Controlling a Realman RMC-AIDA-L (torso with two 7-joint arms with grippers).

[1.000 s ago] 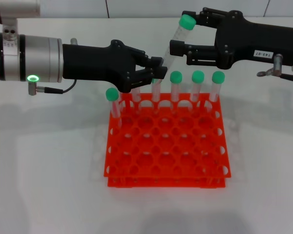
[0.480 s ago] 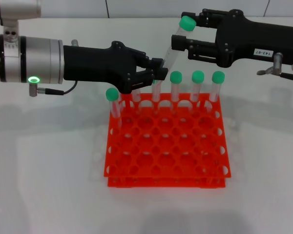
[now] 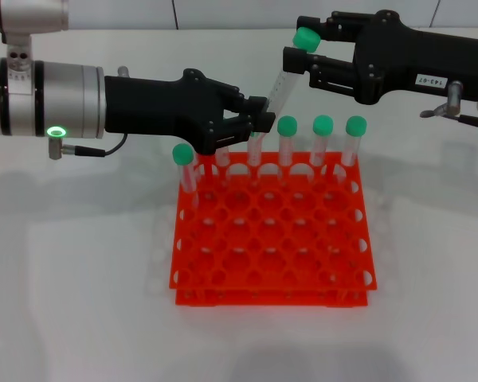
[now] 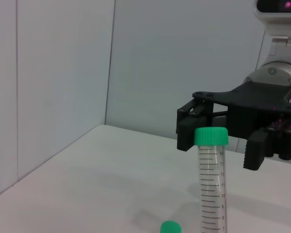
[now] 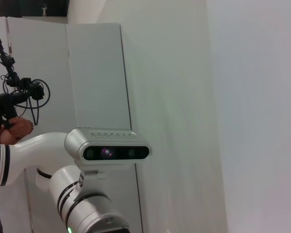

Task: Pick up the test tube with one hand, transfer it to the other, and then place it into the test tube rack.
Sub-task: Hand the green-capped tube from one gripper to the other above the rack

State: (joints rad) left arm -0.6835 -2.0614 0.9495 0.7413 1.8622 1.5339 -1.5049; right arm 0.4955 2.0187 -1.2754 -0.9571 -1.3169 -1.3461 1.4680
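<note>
You are seeing the left gripper (image 3: 259, 119) pinching the lower end of the tilted test tube (image 3: 286, 76), just above the rack (image 3: 271, 235). The right gripper (image 3: 296, 57) is reaching in with its jaws spread, one on each side of the tube's green cap (image 3: 305, 37).

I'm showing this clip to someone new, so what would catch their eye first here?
Probably the bright orange-red test tube rack at the centre of the white table, with green-capped tubes standing along its far row. Above its far edge, a tilted test tube spans two black grippers: the left gripper shut on its lower end, the right gripper around its cap.
</note>
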